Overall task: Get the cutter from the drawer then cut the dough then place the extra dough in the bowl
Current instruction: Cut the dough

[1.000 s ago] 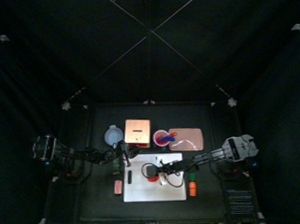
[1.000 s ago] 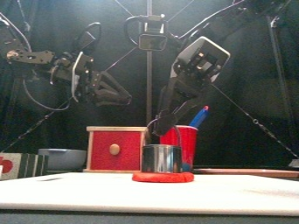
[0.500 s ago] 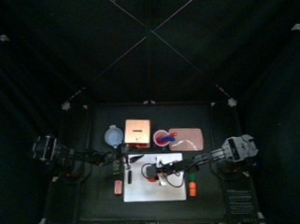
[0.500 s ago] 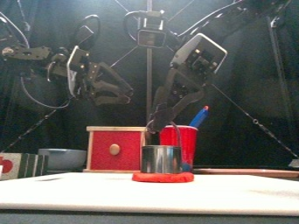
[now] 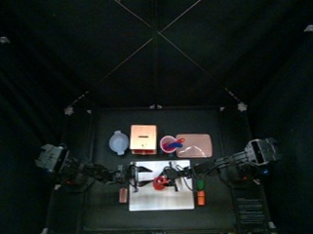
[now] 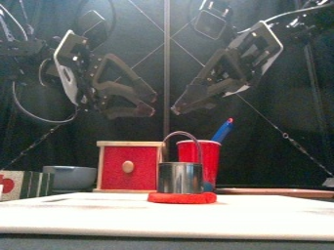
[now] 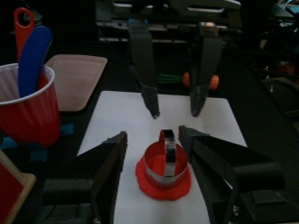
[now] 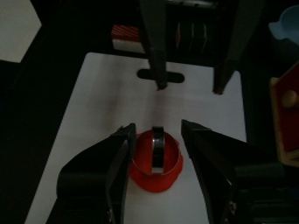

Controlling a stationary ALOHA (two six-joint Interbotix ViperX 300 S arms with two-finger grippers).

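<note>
Front view, at the booth table: both my grippers hang in the air above the white cutting board, and neither grasps anything. My left gripper reaches in from the left with its jaws spread apart. My right gripper slants down from the right, its jaws likewise parted and empty. Below and between them, the round metal cutter stands upright on the flat disc of red dough, with its wire handle arched over the top. Behind it stand the red cup, with a blue toy knife poking out, and the pale wooden box with its red drawer front. The blue-grey bowl sits just left of the box. Seen from above, the pink tray lies behind the board, to the right of the box. Each wrist camera frames the cutter on the dough between its own open jaws, with the other gripper facing it across the board.
</note>
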